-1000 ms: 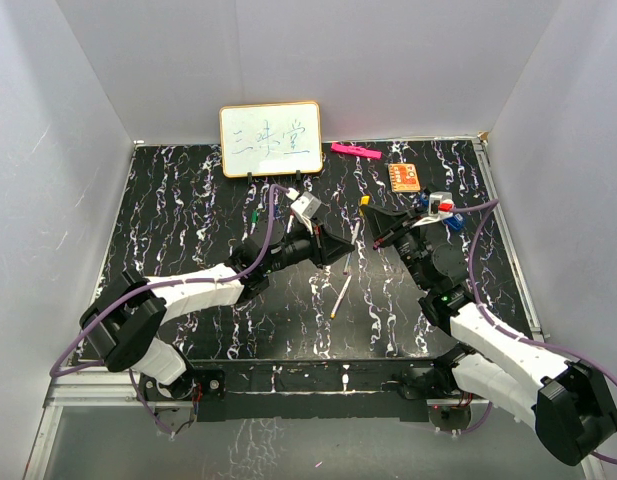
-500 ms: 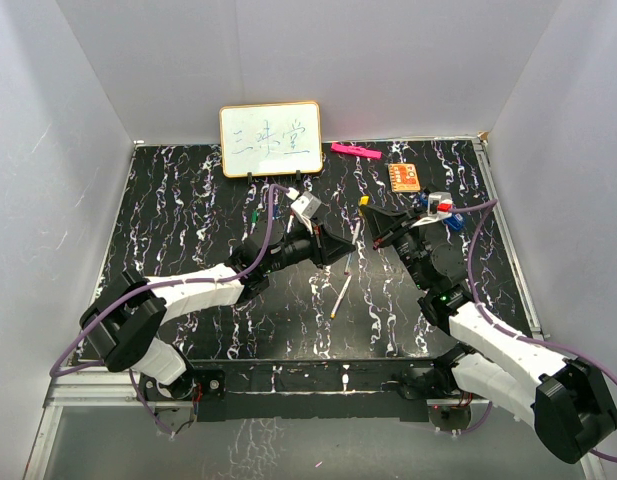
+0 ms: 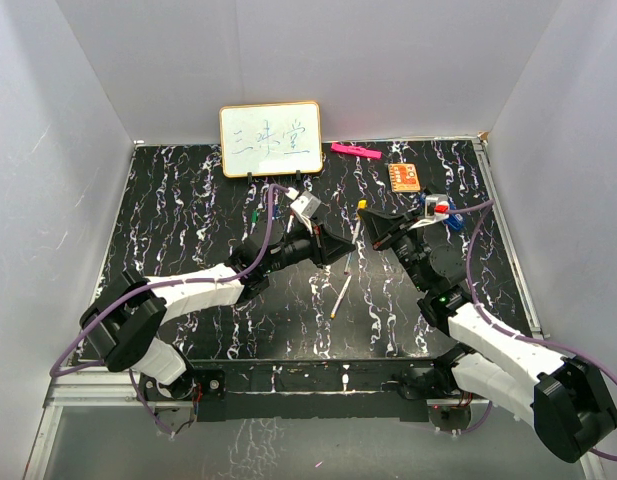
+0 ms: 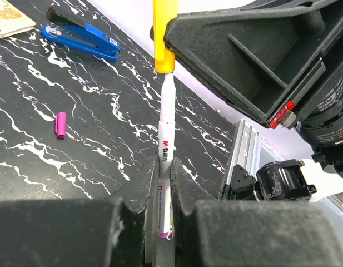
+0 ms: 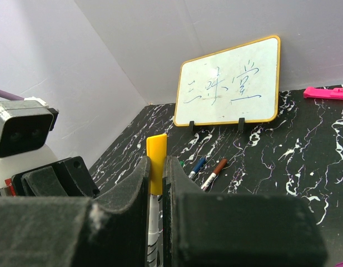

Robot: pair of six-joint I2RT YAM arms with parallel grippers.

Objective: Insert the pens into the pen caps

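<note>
Two grippers meet at mid-table in the top view: the left gripper and right gripper, with a white pen between them. A second pen lies nearer the bases.

Left wrist view: the jaws are narrow, clamping the barrel, which bears a red "M" logo. Its tip meets the yellow cap. A purple cap and a blue stapler lie beyond.

Right wrist view: the jaws are narrow, clamping the yellow cap. Behind stands a whiteboard with blue handwritten characters.
</note>
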